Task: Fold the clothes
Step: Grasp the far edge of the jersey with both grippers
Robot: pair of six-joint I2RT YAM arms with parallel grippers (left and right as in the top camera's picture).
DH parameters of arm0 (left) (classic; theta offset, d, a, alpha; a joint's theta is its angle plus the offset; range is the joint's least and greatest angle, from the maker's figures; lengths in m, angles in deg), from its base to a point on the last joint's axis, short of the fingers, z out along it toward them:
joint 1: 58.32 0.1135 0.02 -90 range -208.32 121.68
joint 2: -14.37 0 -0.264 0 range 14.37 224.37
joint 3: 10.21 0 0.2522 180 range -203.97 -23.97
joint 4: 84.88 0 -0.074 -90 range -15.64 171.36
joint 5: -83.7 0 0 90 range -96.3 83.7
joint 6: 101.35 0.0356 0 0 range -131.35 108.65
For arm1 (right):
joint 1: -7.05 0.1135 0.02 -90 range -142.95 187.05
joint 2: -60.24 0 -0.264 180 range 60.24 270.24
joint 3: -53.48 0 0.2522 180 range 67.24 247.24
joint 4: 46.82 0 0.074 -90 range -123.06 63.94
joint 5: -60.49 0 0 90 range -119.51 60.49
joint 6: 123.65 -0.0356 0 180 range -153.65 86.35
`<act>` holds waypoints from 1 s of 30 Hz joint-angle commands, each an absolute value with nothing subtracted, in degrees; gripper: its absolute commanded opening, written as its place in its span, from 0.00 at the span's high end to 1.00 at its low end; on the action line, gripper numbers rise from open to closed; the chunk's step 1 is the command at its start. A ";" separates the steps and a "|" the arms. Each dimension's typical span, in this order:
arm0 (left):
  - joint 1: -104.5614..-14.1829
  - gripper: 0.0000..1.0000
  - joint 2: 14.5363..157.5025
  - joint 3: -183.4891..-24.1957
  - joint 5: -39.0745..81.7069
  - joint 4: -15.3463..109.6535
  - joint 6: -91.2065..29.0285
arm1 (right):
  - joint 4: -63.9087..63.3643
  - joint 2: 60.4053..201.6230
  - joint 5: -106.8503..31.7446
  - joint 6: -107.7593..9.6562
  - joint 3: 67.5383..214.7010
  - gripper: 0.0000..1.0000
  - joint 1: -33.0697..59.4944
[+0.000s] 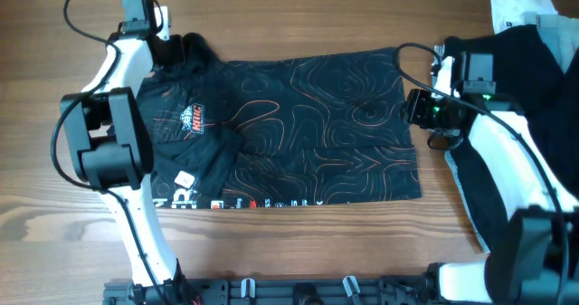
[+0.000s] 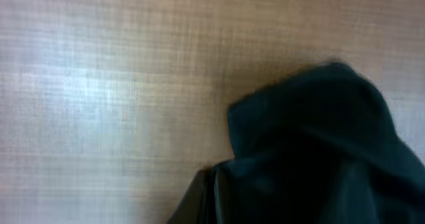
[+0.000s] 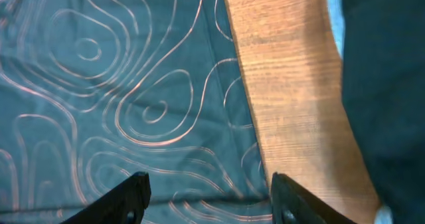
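The black T-shirt (image 1: 308,124) with thin orange contour lines lies spread on the wooden table, with its logo and white lettering at the left end. My left gripper (image 1: 178,48) is at the shirt's far-left corner, where the cloth is bunched up. In the left wrist view the picture is blurred and the dark cloth (image 2: 319,151) fills the lower right around the jaws, so the gripper looks shut on it. My right gripper (image 1: 414,106) is open and empty, low over the shirt's right edge (image 3: 133,111). Its fingers (image 3: 209,201) straddle that edge.
A pile of other dark clothes (image 1: 529,79) lies at the right, under and behind my right arm. A white cloth (image 1: 517,11) is at the far right corner. A strip of bare wood (image 3: 292,104) separates the shirt from the pile. A rail (image 1: 298,291) runs along the front edge.
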State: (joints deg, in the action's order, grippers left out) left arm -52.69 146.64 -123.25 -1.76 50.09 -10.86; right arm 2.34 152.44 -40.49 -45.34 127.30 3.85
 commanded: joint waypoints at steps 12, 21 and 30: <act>-52.04 0.96 137.09 -122.64 -1.42 40.15 -24.08 | -3.98 187.90 -38.98 -39.78 164.26 0.28 4.76; -52.04 0.96 137.09 -122.64 -1.44 39.03 -24.04 | -9.42 194.52 -36.36 -44.92 164.26 0.83 8.07; -49.39 0.96 129.77 -122.66 -1.20 28.39 -25.44 | 0.88 186.24 -27.73 -48.59 164.43 0.91 6.36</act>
